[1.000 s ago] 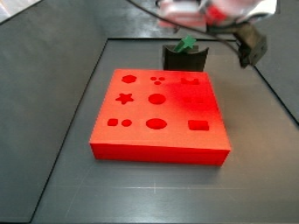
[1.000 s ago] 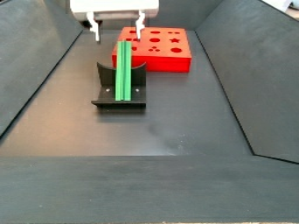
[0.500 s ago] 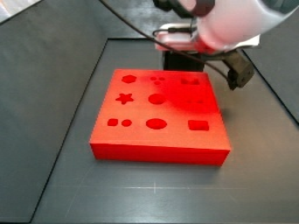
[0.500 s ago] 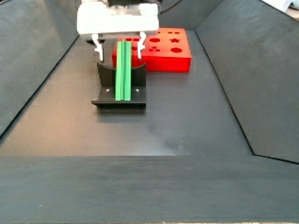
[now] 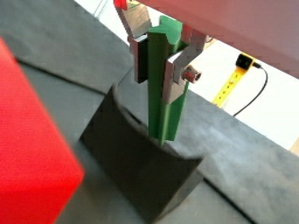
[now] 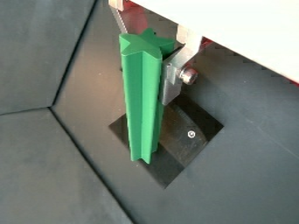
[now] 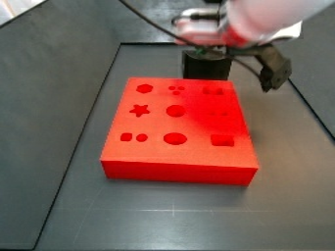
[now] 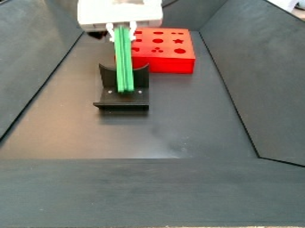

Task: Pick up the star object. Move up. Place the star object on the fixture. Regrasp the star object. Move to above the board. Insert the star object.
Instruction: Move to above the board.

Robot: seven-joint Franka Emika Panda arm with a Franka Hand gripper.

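While the green star peg (image 8: 123, 61) hangs just above the dark fixture (image 8: 121, 96), the gripper (image 5: 160, 59) looks closed on its upper end; beyond waits the red board (image 8: 167, 50).

Gripper (image 5: 160, 54) clamped on star object (image 5: 167, 83)

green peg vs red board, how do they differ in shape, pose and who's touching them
The green peg is long and slim; the red board is broad and flat with cut-out holes. The peg is held just above the fixture; the board lies on the floor. The gripper has its fingers on both sides of the peg; nothing touches the board.
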